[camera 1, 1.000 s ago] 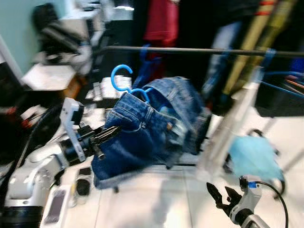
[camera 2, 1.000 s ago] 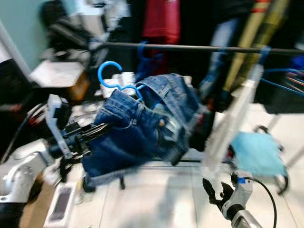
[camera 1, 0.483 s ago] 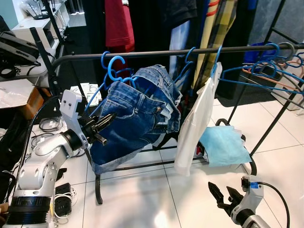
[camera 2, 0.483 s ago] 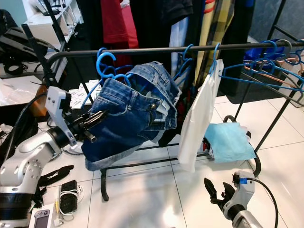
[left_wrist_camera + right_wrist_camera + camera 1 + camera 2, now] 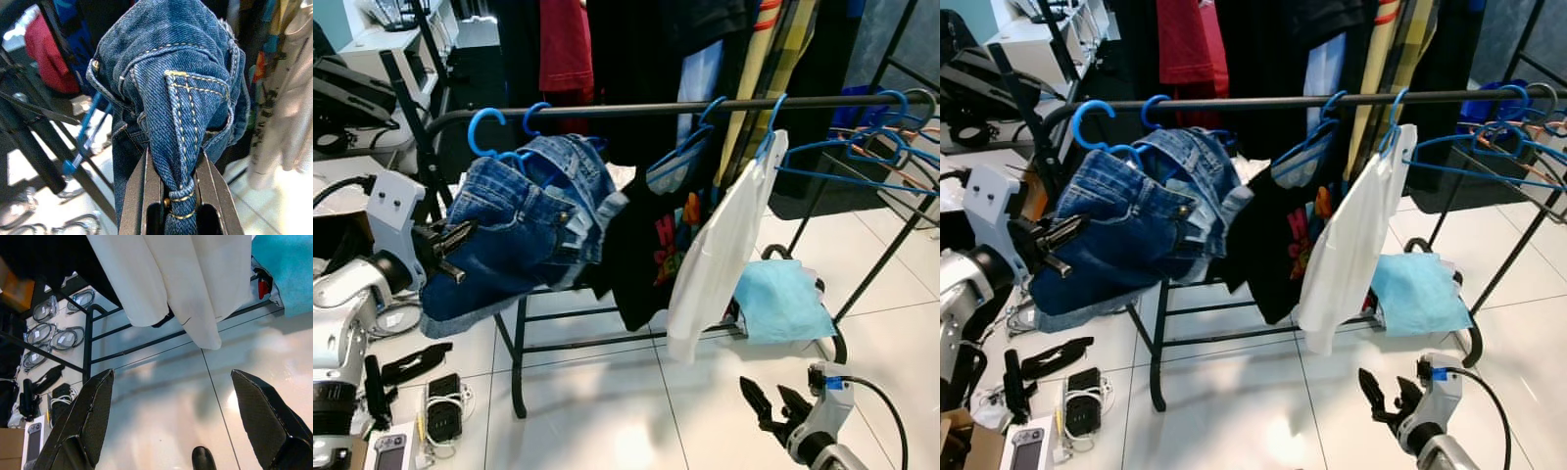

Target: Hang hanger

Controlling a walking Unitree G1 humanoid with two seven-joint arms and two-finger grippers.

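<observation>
Jeans [image 5: 514, 230] on blue hanger [image 5: 487, 142], hook beside rail [image 5: 636, 109], not over it. Left claw [image 5: 182, 205] pinches denim only; hanger may tip, slide, drop. Right claw [image 5: 773, 403] open, low near floor.

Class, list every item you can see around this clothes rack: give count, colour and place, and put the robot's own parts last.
Denim shorts: one, blue, on a blue hanger near the rail's left end.
Rail: one, black, across the rack.
T-shirt: one, black with print, hanging mid-rail.
White garment: one, hanging right of the T-shirt.
Cloth: one, light blue, low at the rack's right foot.
Empty hangers: several, blue, right end of the rail.
Left gripper: black, shut on the denim shorts.
Right gripper: black, open, low over the floor.
</observation>
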